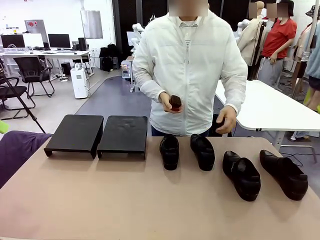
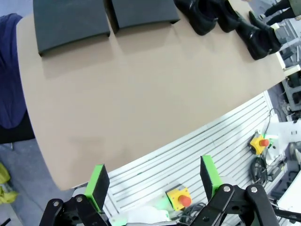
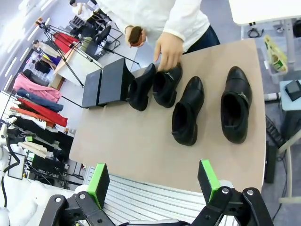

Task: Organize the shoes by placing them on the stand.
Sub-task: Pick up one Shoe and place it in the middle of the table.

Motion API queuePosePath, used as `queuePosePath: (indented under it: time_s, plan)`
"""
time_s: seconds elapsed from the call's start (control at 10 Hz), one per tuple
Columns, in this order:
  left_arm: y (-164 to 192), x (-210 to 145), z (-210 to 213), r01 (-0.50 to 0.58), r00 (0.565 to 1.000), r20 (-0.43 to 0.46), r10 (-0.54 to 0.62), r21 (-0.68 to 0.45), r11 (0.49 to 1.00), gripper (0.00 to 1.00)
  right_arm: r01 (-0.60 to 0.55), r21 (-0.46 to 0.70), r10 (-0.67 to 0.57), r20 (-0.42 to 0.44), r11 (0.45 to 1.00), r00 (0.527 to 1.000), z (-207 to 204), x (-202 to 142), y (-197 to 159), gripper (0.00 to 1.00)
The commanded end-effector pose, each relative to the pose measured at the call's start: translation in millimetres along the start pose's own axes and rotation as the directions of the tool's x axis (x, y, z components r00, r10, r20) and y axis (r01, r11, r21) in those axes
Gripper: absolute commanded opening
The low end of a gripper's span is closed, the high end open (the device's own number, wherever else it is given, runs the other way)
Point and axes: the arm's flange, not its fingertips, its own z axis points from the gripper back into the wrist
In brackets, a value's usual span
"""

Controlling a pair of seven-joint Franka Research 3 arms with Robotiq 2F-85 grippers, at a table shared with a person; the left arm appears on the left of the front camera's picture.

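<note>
Front view: four shoes (image 1: 241,175) lined on worktop (image 1: 150,200), right of bare stand (image 1: 123,135) | left claw (image 2: 153,181), right claw (image 3: 153,181) both released, empty | advice: grip shoe nearest stand by its collar, clear of person's hand (image 1: 227,119), seat it flat.

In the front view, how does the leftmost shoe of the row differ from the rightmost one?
The leftmost shoe lies straight, front to back; the rightmost shoe lies slanted, its near end swung rightward. The leftmost shoe sits near the far edge of the table, beside the stand; the rightmost shoe sits closer to the robot's side. Both are black, glossy, and not yet on the stand.
</note>
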Motion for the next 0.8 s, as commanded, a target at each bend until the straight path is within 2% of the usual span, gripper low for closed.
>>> queuePosePath:
  time_s: [0.0, 0.4, 0.6, 0.7]
  plan:
    - [2, 1, 2, 0.004, 1.0, -0.001, -0.004, -0.015, 1.0, 1.0, -0.024, 0.015, 0.024, 0.008, 1.0, 1.0, 1, 1, 1, 1.0]
    - [2, 1, 2, 0.004, 1.0, -0.001, -0.004, -0.015, 1.0, 1.0, 0.0, -0.002, 0.0, -0.003, 1.0, 1.0, -1, 0, -1, 1.0]
    - [2, 1, 2, 0.004, 1.0, -0.001, -0.004, -0.015, 1.0, 1.0, -0.125, -0.172, 0.109, -0.1, 0.977, 0.989, -80, 50, 49, 1.0]
    - [2, 1, 2, 0.004, 1.0, -0.001, -0.004, -0.015, 1.0, 1.0, -0.163, -0.221, 0.132, -0.15, 0.962, 0.98, -112, 67, 57, 1.0]
